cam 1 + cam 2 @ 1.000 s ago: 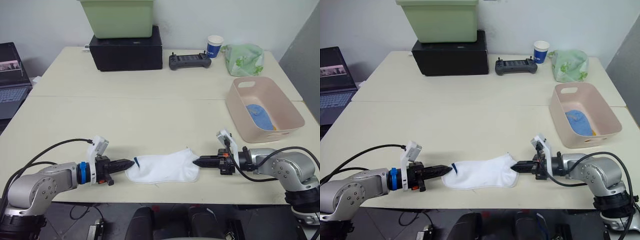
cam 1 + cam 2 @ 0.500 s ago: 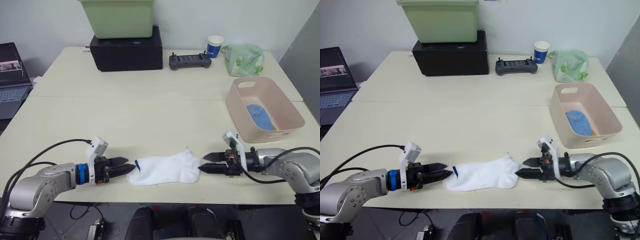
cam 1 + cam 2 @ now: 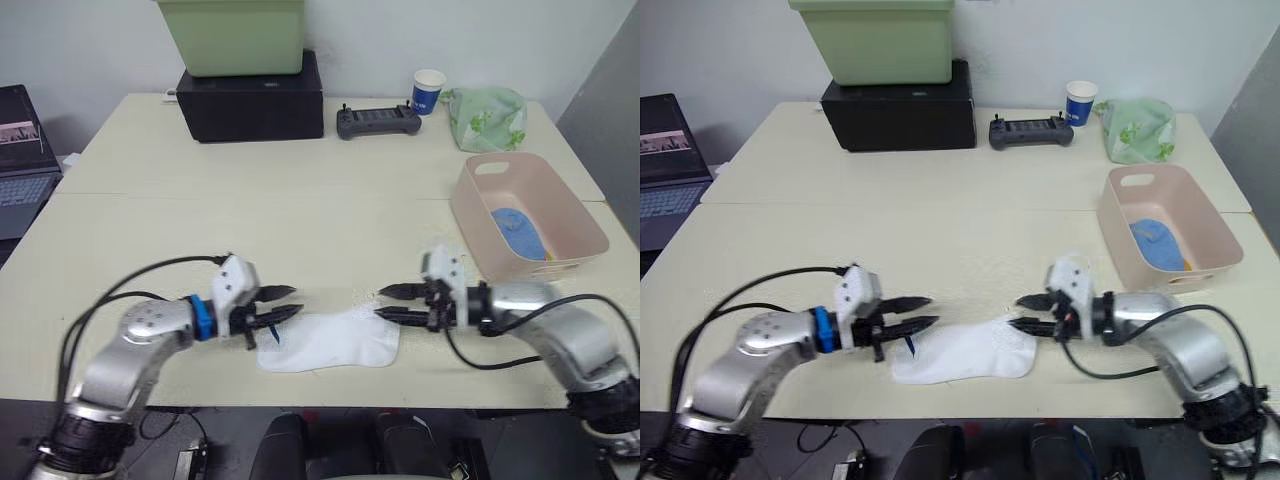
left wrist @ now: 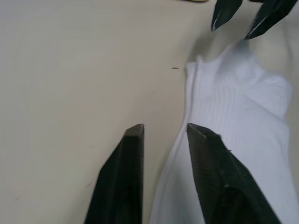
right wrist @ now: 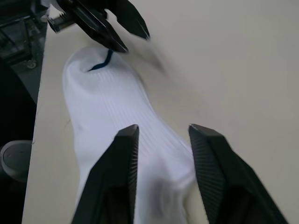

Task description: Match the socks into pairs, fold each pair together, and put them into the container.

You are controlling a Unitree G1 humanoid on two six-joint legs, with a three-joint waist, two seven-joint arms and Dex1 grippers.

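**White sock flat at front edge, both grippers open at its ends**

The white sock (image 3: 330,340) lay flat in the lower middle of the frame, near the table (image 3: 250,220) front edge, dark mark at its left end. Whether it was one sock or two stacked could not be told.

Left gripper (image 3: 282,303) sat at the sock's left end, jaws parted moderately, empty. In its wrist view one finger (image 4: 212,158) stood over the sock's edge and the other over bare table, so the edge ran between them. Right gripper (image 3: 392,303) sat at the sock's right end, jaws likewise parted, empty; in its wrist view the fingers (image 5: 117,163) straddled the near end of the sock. Contact with the cloth could not be confirmed for either.

Judgement: the grippers faced each other along the sock, one per end, probably so each could pinch an end and bring one over the other for the fold.

The tub (image 3: 575,215) stood at the right of the frame, well apart from the sock, with a blue sock (image 3: 517,232) already inside and a bit of orange at its lower end. That placement keeps it within the right arm's reach for the drop-off.
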